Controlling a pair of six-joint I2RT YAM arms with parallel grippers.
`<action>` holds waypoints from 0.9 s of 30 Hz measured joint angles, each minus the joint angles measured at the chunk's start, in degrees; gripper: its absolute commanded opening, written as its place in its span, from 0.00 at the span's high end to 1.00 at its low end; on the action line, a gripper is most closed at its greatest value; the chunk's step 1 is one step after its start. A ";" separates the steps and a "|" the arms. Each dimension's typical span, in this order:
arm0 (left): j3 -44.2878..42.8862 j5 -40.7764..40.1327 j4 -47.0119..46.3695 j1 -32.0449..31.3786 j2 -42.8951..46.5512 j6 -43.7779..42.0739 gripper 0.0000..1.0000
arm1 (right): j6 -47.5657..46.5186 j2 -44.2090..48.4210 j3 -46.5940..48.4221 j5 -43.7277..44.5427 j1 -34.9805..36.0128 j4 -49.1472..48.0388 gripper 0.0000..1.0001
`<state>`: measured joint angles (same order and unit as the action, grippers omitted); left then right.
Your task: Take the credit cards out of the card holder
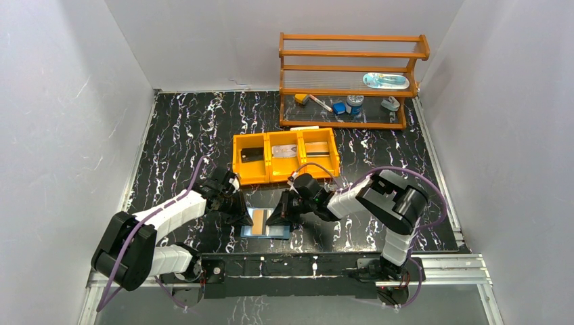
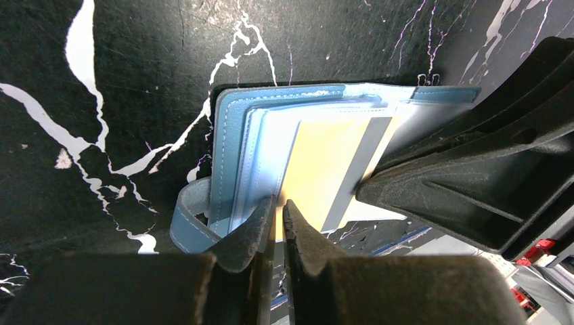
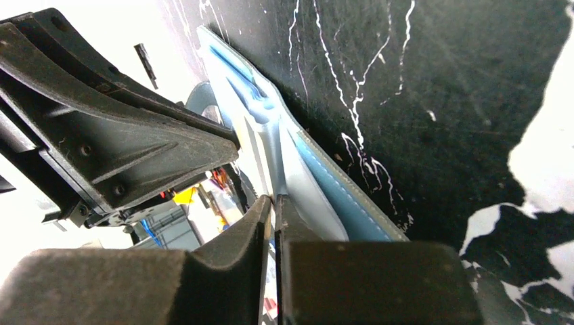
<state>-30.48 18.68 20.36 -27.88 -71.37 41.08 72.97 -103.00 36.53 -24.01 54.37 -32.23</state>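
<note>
Between the two grippers: the card holder (image 1: 265,223) lies open and flat on the table (image 1: 169,135), close to the front edge, pale-blue inside facing up.
Card: an orange card (image 2: 325,169) with a dark stripe sits among the holder's pale leaves, with most of its face showing.
Edges: the leaves are stacked inside a stitched blue rim, and a strap (image 2: 186,220) curls off one corner onto the tabletop.
Open room: bare tabletop lies to the holder's left and right. The orange tray (image 1: 284,178) stands near behind it, and the arms' base bar is just in front.
Left gripper (image 2: 279,206): it reaches in low from the left, tilted down. Its fingers are closed to a slit, at the card's left edge, inside the holder's rim.
Right gripper (image 3: 273,203): it reaches in low from the right, facing the other gripper. Its tips are almost together at a pale leaf's edge, but whether they pinch it cannot be told.
Tray: it has three compartments, with a dark flat piece (image 1: 252,154) in the left one and a silvery piece (image 1: 285,150) in the middle.
Shelf (image 1: 352,68): a wooden shelf holding small items stands at the far right corner.
Surface: the tabletop is black with white marble veins.
Room: white walls (image 1: 61,101) enclose three sides.
</note>
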 measured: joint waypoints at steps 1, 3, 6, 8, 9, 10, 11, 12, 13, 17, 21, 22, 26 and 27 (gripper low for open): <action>0.00 0.00 0.00 0.00 0.00 0.00 0.92 | 0.22 -0.04 -0.02 0.02 0.00 -0.24 0.95; 0.00 0.00 0.00 0.00 0.00 0.00 0.92 | 0.44 -0.07 -0.24 0.07 0.00 -0.74 0.99; 0.00 -0.02 0.00 -0.02 0.00 0.02 0.92 | 0.55 0.26 -1.22 0.70 -0.09 -0.96 1.00; 0.00 -0.04 0.00 -0.02 0.00 0.02 0.92 | 0.26 1.62 -2.03 1.03 -0.46 -0.26 1.00; 0.00 -0.04 0.02 -0.02 0.00 0.02 0.92 | 0.09 2.75 -2.58 1.03 -0.79 0.26 1.00; 0.00 -0.07 0.02 -0.02 0.00 0.02 0.92 | -0.11 3.67 -3.02 1.01 -1.11 0.70 1.00; 0.00 -0.09 0.02 -0.04 0.00 0.02 0.92 | -0.39 4.72 -3.61 0.85 -1.57 0.96 1.00; 0.00 -0.11 0.00 -0.07 0.00 0.02 0.92 | -0.79 5.64 -4.11 0.66 -2.03 1.42 1.00; 0.00 -0.11 0.02 -0.07 0.00 0.02 0.92 | -1.18 6.32 -4.46 0.35 -2.47 1.90 1.00; 0.00 -0.15 0.02 -0.07 0.00 0.04 0.91 | -2.80 7.06 -4.61 -0.76 -3.50 3.63 1.00; -0.20 -0.31 0.57 -0.11 0.70 0.07 0.70 | -3.96 8.17 -4.76 -0.81 -4.07 5.79 1.00; -0.42 -0.74 1.14 -0.13 1.20 -0.15 0.64 | -4.17 8.72 -4.94 -0.81 -4.22 6.10 1.00; -2.25 -2.12 3.72 -0.13 4.07 -0.46 0.54 | -4.42 9.42 -5.11 -0.81 -4.55 6.82 1.00; -2.97 -2.19 4.04 -0.13 4.98 -0.44 0.54 | -4.42 9.42 -5.11 -0.81 -4.55 6.86 1.00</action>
<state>-33.45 16.49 24.40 -28.01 -66.39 40.64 68.55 -93.58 31.42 -24.82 49.82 -25.36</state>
